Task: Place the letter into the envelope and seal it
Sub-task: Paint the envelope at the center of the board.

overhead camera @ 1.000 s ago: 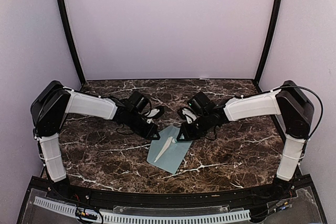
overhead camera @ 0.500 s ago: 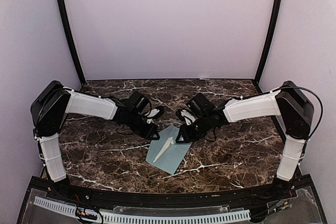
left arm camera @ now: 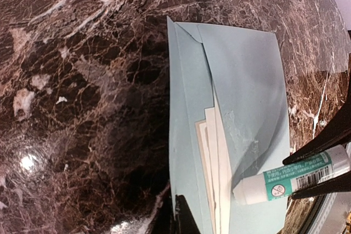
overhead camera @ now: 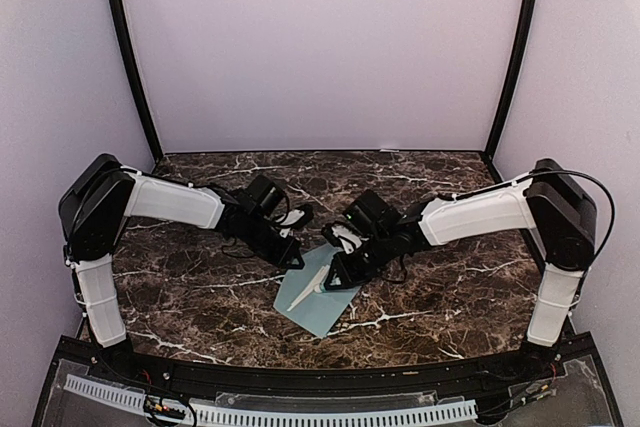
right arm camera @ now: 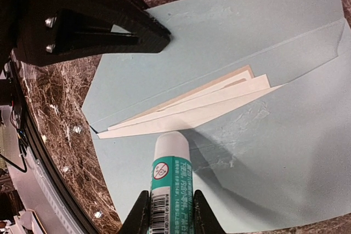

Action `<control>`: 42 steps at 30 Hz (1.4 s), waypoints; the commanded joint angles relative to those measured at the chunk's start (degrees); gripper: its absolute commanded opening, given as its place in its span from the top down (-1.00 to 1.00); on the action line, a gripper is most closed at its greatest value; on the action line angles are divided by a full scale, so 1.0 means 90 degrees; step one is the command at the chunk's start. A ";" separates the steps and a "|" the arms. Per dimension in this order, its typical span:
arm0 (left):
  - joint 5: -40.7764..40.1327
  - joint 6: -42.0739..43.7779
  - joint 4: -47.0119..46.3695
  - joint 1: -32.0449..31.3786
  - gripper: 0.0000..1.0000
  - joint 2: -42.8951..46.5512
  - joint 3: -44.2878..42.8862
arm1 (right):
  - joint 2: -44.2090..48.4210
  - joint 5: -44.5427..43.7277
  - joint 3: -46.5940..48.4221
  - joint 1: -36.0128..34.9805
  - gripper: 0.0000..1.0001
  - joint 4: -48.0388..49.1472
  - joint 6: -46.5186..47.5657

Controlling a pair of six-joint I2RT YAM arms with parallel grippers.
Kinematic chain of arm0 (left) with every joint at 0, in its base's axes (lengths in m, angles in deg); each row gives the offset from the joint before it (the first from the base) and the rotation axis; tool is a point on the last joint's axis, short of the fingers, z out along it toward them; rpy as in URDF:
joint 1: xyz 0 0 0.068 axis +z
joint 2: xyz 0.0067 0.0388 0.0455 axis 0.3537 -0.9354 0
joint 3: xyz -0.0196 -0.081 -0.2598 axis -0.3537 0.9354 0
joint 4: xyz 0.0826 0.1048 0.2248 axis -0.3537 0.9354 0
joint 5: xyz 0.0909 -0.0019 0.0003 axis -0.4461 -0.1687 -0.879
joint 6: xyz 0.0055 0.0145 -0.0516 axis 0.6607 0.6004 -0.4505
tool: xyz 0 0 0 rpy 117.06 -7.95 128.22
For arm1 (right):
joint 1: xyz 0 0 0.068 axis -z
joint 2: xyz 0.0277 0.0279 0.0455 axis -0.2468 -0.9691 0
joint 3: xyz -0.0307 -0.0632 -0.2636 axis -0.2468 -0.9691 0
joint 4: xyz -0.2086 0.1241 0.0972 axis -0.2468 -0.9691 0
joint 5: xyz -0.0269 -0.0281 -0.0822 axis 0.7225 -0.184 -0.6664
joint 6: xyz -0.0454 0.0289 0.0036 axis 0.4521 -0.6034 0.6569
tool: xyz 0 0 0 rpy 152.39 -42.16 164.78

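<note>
Right tool [right arm camera: 169, 200] tight around glue stick [right arm camera: 170, 163] over the envelope [right arm camera: 263, 152] (left tool [overhead camera: 294, 257]: spread unclear)

Envelope [overhead camera: 318, 312]: pale blue-grey, flat on the dark marble table [overhead camera: 180, 287], near the front edge at centre, turned at an angle to that edge. You can see it lies open, with the mouth not closed.

Letter [right arm camera: 219, 98]: folded cream-white sheets, tucked between the blue layers. Only a long thin wedge of their edges shows along the mouth. Several layers of sheet sit stacked there, slightly fanned.

You'll note a shiny, patchy smear on the blue paper just beside the letter's exposed edge.
</note>
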 commanded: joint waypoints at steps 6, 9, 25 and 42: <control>-0.0062 0.0029 0.0077 -0.0038 1.00 -0.0038 -0.0077 | 0.0116 0.0115 -0.0003 -0.0278 1.00 -0.0478 -0.0124; -0.0047 0.0042 0.0079 -0.0038 1.00 -0.0040 -0.0077 | 0.0136 -0.0241 0.0047 -0.0261 1.00 -0.0610 -0.0145; 0.0085 0.0124 0.0045 -0.0052 1.00 -0.0042 -0.0067 | 0.0053 -0.0775 -0.0047 0.0438 1.00 -0.0608 -0.0006; -0.0067 0.0086 0.0073 -0.0068 1.00 -0.0043 -0.0068 | 0.0134 -0.0432 -0.0246 0.0622 1.00 -0.0517 0.0285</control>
